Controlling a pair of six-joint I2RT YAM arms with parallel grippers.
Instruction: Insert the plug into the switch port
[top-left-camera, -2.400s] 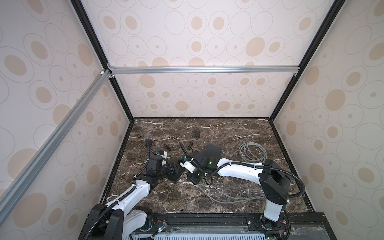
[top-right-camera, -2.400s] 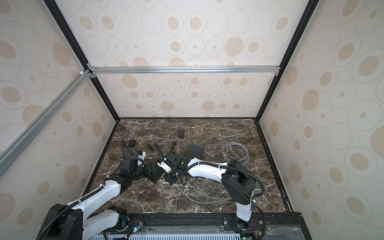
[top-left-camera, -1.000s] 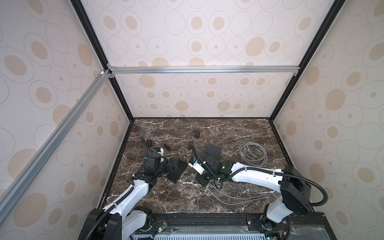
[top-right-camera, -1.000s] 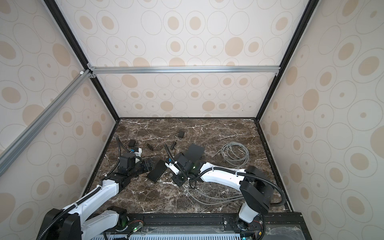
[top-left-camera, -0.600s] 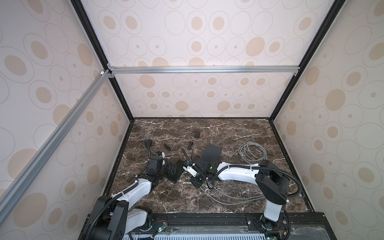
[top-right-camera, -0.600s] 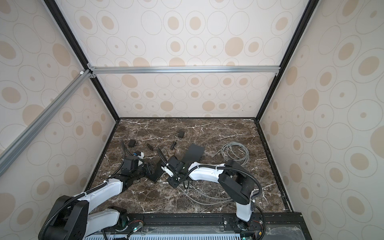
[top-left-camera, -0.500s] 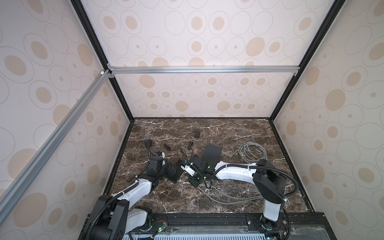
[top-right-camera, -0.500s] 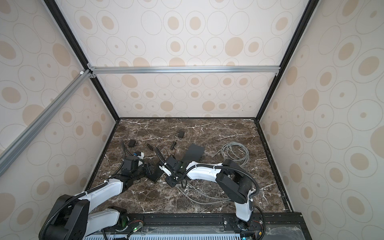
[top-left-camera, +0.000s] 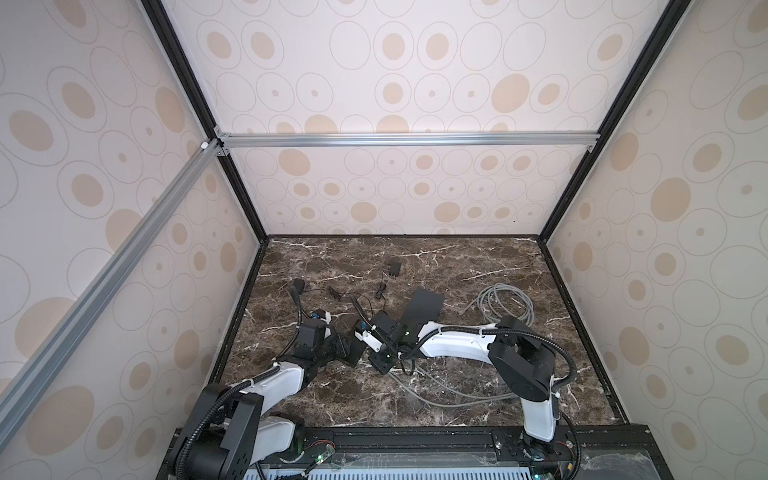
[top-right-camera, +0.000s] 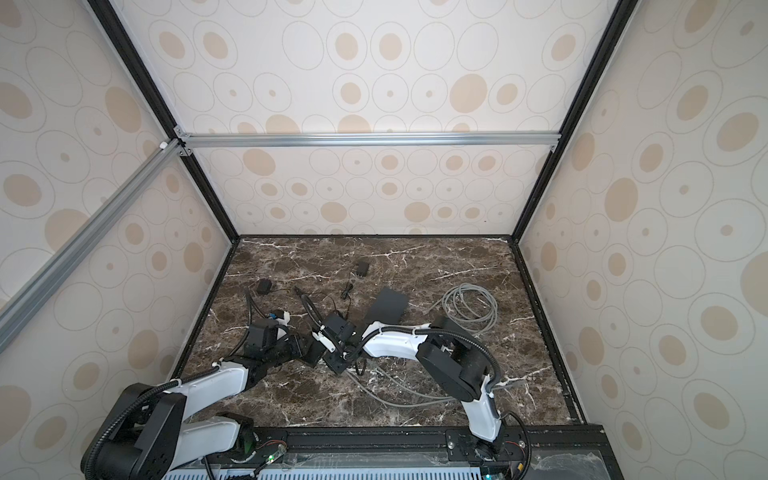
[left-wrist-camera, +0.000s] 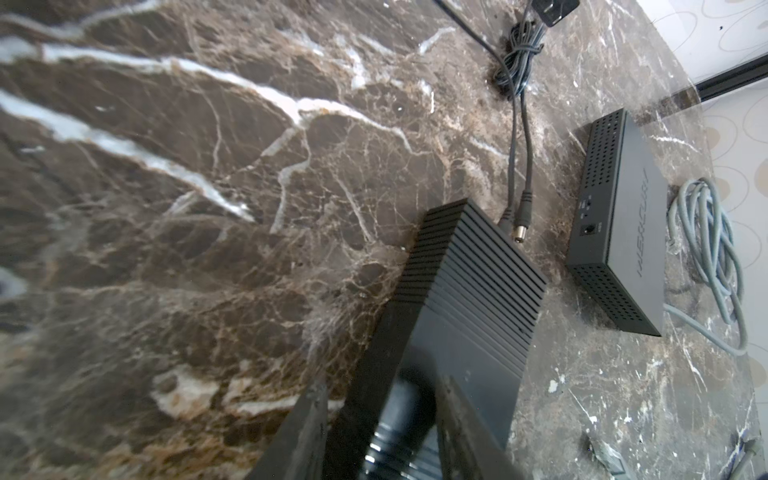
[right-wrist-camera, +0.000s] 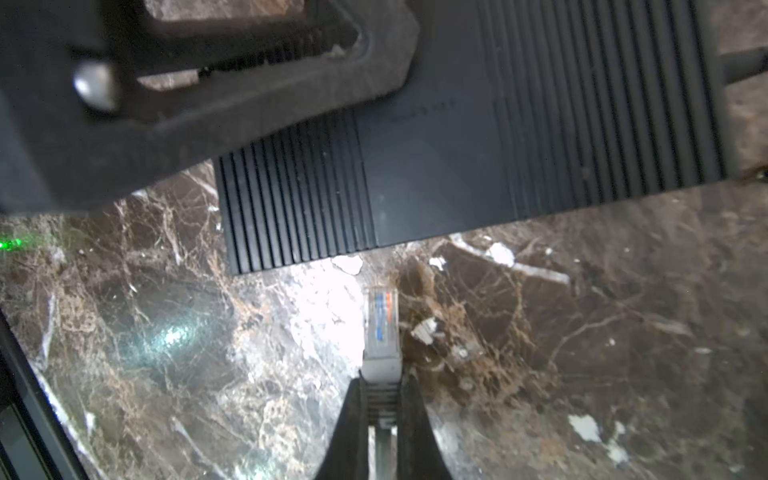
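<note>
White arms (top-left-camera: 455, 345) carry black joints (top-left-camera: 521, 368), ribbed black hoses (top-left-camera: 465, 329) and apparently matte black jaws.

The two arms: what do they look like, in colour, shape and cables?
The left arm and the right arm have white shells with black joints and black bases. A black ribbed hose loops along each. The right gripper has slim, black, tapering fingers.

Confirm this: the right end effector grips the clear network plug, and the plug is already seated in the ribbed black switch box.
Not seated. The right end effector does grip the clear network plug, but the right wrist view shows its tip short of the ribbed black switch box, bare marble tabletop between.
</note>
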